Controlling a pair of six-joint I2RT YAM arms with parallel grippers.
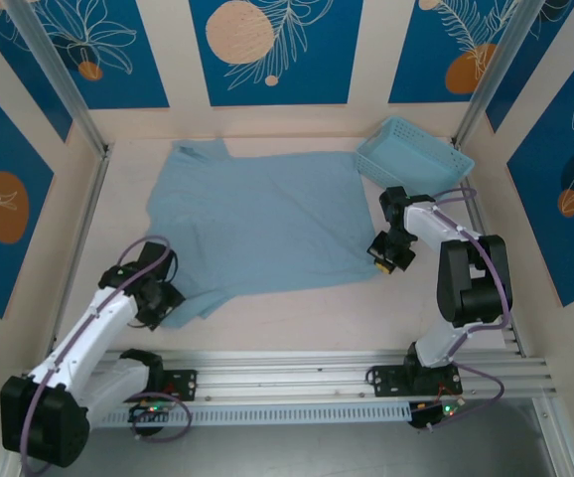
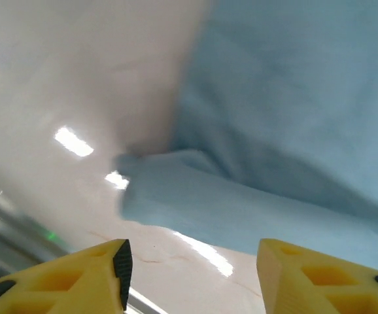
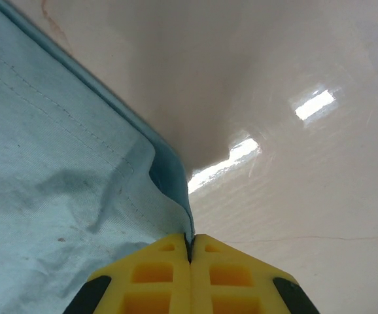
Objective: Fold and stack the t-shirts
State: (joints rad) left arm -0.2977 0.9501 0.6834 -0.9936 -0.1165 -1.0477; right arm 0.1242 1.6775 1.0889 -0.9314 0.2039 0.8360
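Observation:
A light sky-blue t-shirt (image 1: 257,219) lies spread flat across the middle of the table, plain side up. My left gripper (image 1: 163,298) sits low at its near-left sleeve. In the left wrist view that gripper (image 2: 192,261) is open, with bare table between its yellow fingers (image 2: 97,275) and the sleeve end (image 2: 241,209) lying just ahead, untouched. My right gripper (image 1: 388,260) is at the shirt's near-right corner. The right wrist view has it (image 3: 190,245) shut on the stitched hem of the t-shirt (image 3: 58,183), the edge pinched and lifted a little off the table.
A light blue plastic lattice basket (image 1: 411,154) stands at the back right, just beyond the right arm. Bare table (image 1: 297,318) runs between the shirt's near edge and the aluminium rail at the front. Walls close in on the left, right and back.

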